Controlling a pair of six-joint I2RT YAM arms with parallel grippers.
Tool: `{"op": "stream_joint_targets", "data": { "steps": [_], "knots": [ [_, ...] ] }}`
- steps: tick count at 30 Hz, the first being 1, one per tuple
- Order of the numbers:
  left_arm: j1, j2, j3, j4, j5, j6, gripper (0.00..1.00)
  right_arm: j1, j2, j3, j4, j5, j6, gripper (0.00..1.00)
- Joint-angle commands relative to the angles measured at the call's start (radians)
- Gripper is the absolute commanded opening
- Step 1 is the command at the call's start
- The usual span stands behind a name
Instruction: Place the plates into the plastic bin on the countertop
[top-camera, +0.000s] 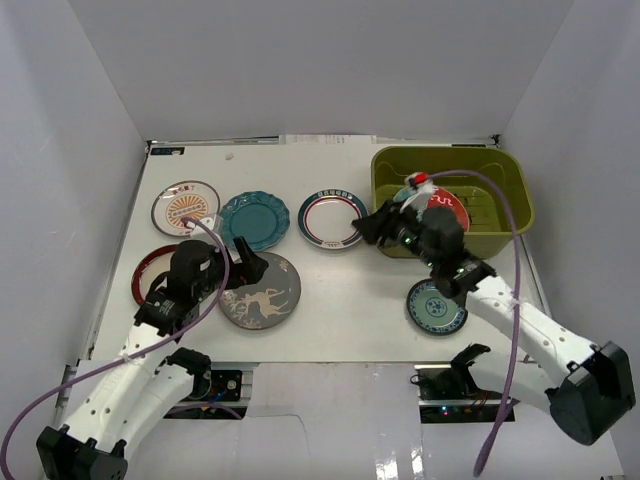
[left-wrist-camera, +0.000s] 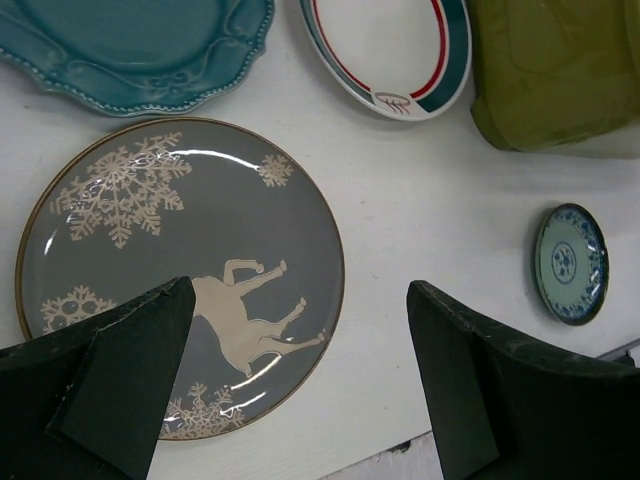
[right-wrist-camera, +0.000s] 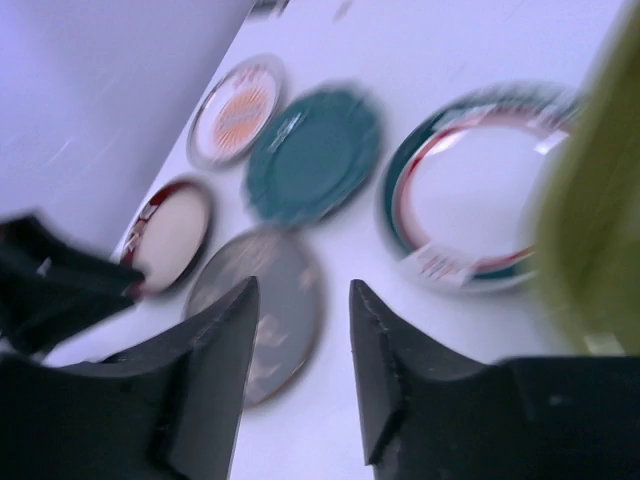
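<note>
The olive-green plastic bin (top-camera: 500, 175) stands at the back right, with a red plate (top-camera: 447, 204) inside it, partly hidden by my right arm. On the countertop (top-camera: 350, 290) lie the orange sunburst plate (top-camera: 185, 207), teal scalloped plate (top-camera: 254, 220), white red-rimmed plate (top-camera: 332, 218), red-black plate (top-camera: 150, 272), grey deer plate (top-camera: 265, 295) and small teal-white plate (top-camera: 437, 306). My left gripper (left-wrist-camera: 300, 390) is open and empty above the deer plate. My right gripper (right-wrist-camera: 303, 290) is half open and empty, beside the bin's left wall (right-wrist-camera: 590, 220), near the red-rimmed plate (right-wrist-camera: 480, 185).
White walls enclose the countertop on three sides. My left arm (top-camera: 190, 275) covers part of the red-black plate. The deer plate lies below the left gripper. The right wrist view is motion-blurred.
</note>
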Motion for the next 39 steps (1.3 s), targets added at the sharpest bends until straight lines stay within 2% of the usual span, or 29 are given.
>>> {"op": "stream_joint_targets", "data": {
  "steps": [1, 2, 3, 4, 6, 8, 9, 10, 12, 14, 17, 18, 20, 23, 24, 26, 27, 30, 35, 36, 37, 39],
  "knots": [
    [0.007, 0.027, 0.062, 0.003, -0.108, -0.056, 0.98, 0.2, 0.042, -0.176, 0.231, 0.046, 0.165, 0.44],
    [0.005, 0.043, 0.07, 0.017, -0.12, -0.057, 0.98, 0.29, 0.072, -0.193, 0.263, 0.091, 0.175, 0.4],
    [0.007, 0.052, 0.084, 0.019, -0.128, -0.054, 0.98, 0.326, 0.143, -0.204, 0.308, 0.098, 0.185, 0.32],
    [0.007, 0.061, 0.117, 0.016, -0.135, -0.045, 0.98, 0.352, 0.181, -0.222, 0.335, 0.095, 0.222, 0.3],
    [0.005, 0.075, 0.151, 0.008, -0.166, -0.004, 0.98, 0.404, 0.285, -0.251, 0.421, 0.067, 0.262, 0.3],
    [0.007, 0.069, 0.176, 0.003, -0.183, 0.024, 0.98, 0.437, 0.35, -0.294, 0.553, 0.072, 0.335, 0.42],
    [0.007, 0.055, 0.176, 0.0, -0.206, 0.038, 0.98, 0.443, 0.416, -0.299, 0.582, 0.075, 0.362, 0.55],
    [0.005, 0.047, 0.165, -0.001, -0.215, 0.039, 0.98, 0.446, 0.448, -0.302, 0.633, 0.075, 0.388, 0.59],
    [0.007, 0.031, 0.144, -0.006, -0.229, 0.038, 0.98, 0.46, 0.552, -0.302, 0.703, 0.067, 0.455, 0.64],
    [0.005, 0.008, 0.104, -0.007, -0.231, 0.012, 0.98, 0.47, 0.625, -0.278, 0.78, 0.022, 0.504, 0.64],
    [0.007, 0.001, 0.075, -0.01, -0.228, -0.022, 0.98, 0.487, 0.752, -0.242, 0.869, 0.026, 0.592, 0.58],
    [0.005, 0.003, 0.076, -0.015, -0.231, -0.03, 0.98, 0.489, 0.808, -0.231, 0.882, 0.028, 0.627, 0.52],
    [0.008, 0.021, 0.09, -0.024, -0.217, -0.101, 0.97, 0.49, 0.896, -0.199, 0.933, 0.046, 0.693, 0.48],
    [0.008, 0.032, 0.09, -0.004, -0.203, -0.157, 0.96, 0.49, 0.945, -0.17, 0.957, 0.095, 0.721, 0.45],
    [0.008, 0.043, 0.089, 0.0, -0.2, -0.166, 0.96, 0.49, 0.962, -0.152, 0.949, 0.101, 0.722, 0.41],
    [0.01, 0.069, 0.085, 0.014, -0.197, -0.185, 0.96, 0.495, 0.959, -0.147, 0.94, 0.116, 0.725, 0.33],
    [0.01, 0.081, 0.084, 0.017, -0.198, -0.188, 0.96, 0.497, 0.95, -0.15, 0.941, 0.121, 0.722, 0.19],
    [0.017, 0.13, 0.075, 0.037, -0.188, -0.202, 0.96, 0.501, 0.882, -0.191, 0.928, 0.147, 0.696, 0.08],
    [0.163, 0.198, 0.069, 0.1, -0.056, -0.212, 0.97, 0.527, 0.691, -0.315, 0.902, 0.162, 0.611, 0.08],
    [0.195, 0.21, 0.064, 0.114, 0.022, -0.217, 0.97, 0.532, 0.607, -0.335, 0.883, 0.17, 0.577, 0.08],
    [0.248, 0.234, 0.062, 0.124, 0.048, -0.229, 0.97, 0.536, 0.558, -0.355, 0.863, 0.179, 0.554, 0.08],
    [0.281, 0.256, 0.059, 0.146, 0.07, -0.243, 0.97, 0.543, 0.397, -0.414, 0.784, 0.216, 0.516, 0.08]
  ]
}}
